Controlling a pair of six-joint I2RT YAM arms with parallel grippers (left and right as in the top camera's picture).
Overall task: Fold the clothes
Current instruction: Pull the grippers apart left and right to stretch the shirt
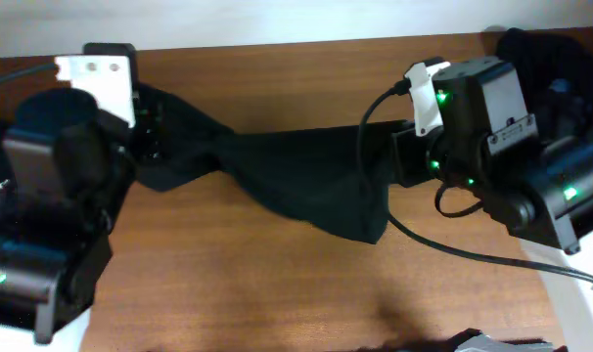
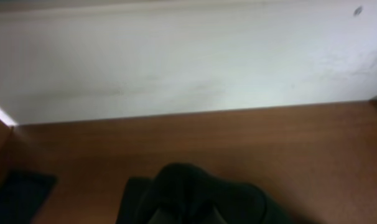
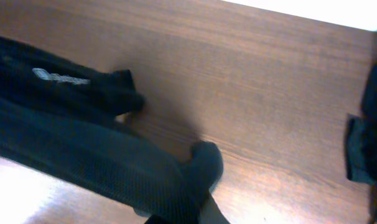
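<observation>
The black soft-fabric garment is stretched over the brown wooden tabletop. My left gripper is closed tight on the garment's left end and my right gripper on its right end. Cloth buries both sets of fingertips. A small white logo on the garment is too blurred to read. Beyond the garment's right end, a dark heap is cut off by the edge.
</observation>
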